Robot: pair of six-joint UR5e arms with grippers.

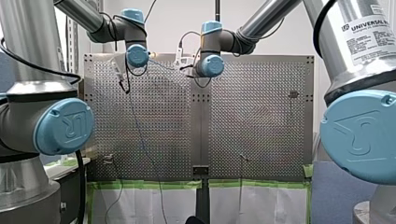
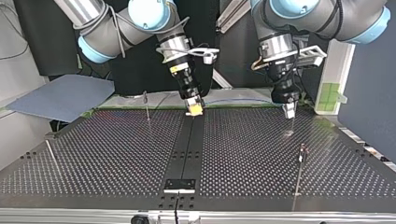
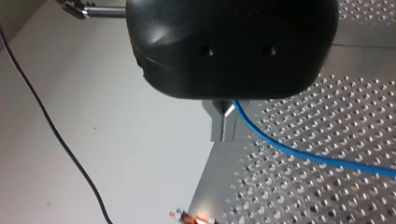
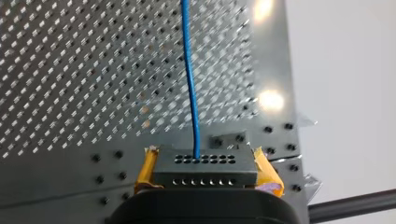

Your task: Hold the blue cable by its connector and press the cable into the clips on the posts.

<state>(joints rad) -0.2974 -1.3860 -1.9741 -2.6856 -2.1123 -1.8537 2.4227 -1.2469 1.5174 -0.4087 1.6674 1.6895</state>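
Observation:
In the right wrist view, my right gripper (image 4: 205,161) is shut, its yellow pads (image 4: 145,170) on either side of a grey connector block (image 4: 205,173). The blue cable (image 4: 189,70) leaves the block and runs ahead over the perforated plate. My left gripper (image 3: 224,133) has its metal fingers shut on the blue cable (image 3: 289,149), which trails off to one side. In the top view my right gripper (image 2: 194,110) hangs at the table's far middle. My left gripper (image 2: 289,111) is at the far right, with the cable (image 2: 233,100) stretched between them.
Thin posts stand on the perforated table (image 2: 116,154): one (image 2: 147,105) at the top view's far left, one with a clip (image 2: 302,151) at its right, and a rod (image 2: 52,156) with a clip on top near the left edge. A dark strip (image 2: 187,149) runs down the middle.

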